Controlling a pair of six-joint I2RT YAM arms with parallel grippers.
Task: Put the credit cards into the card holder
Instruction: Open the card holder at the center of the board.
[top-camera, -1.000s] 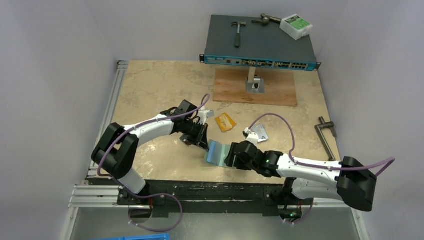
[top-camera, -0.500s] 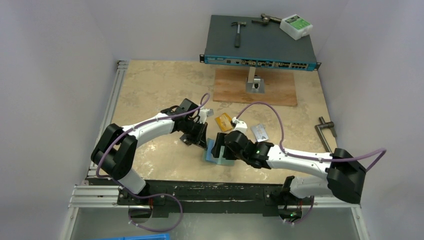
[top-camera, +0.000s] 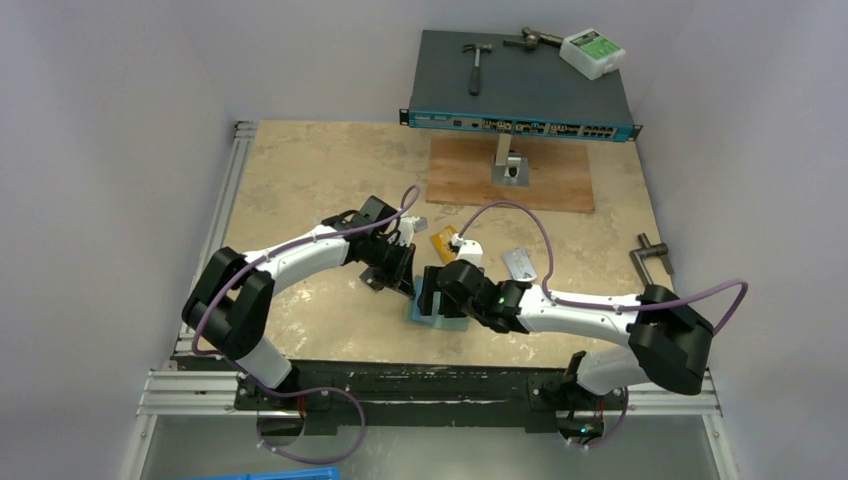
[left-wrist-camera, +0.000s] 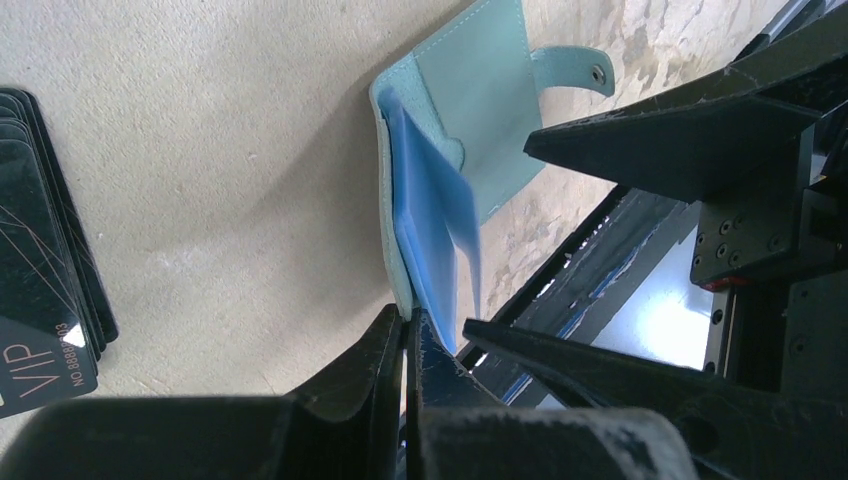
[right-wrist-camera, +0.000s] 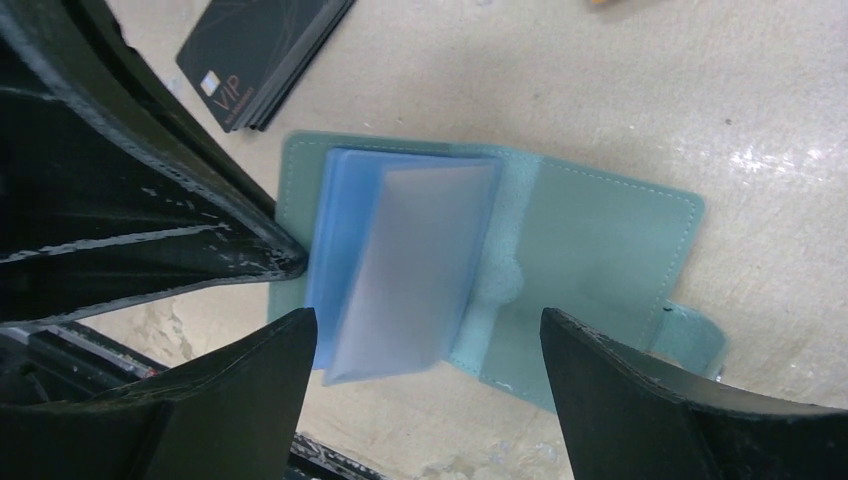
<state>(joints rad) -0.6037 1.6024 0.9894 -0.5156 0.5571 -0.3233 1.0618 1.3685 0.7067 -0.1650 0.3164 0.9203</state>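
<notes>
The teal card holder (right-wrist-camera: 600, 240) lies open on the table, its pale blue sleeves (right-wrist-camera: 400, 250) fanned up. It also shows in the left wrist view (left-wrist-camera: 480, 110) and in the top view (top-camera: 424, 312). My left gripper (left-wrist-camera: 408, 325) is shut on the holder's cover edge, also in the top view (top-camera: 403, 283). My right gripper (right-wrist-camera: 428, 320) is open and empty, straddling the sleeves from above, also in the top view (top-camera: 437, 296). An orange card (top-camera: 441, 243) and a silver card (top-camera: 520, 265) lie on the table behind it.
A stack of black VIP cards (right-wrist-camera: 265, 50) lies beside the holder, also in the left wrist view (left-wrist-camera: 40, 270). A network switch (top-camera: 520, 90) with hammers sits at the back. A wooden board (top-camera: 470, 180) lies before it and a metal clamp (top-camera: 655, 275) at the right.
My right gripper has moved left, from the right side of the holder to over its open sleeves. My left gripper has stayed on the cover edge.
</notes>
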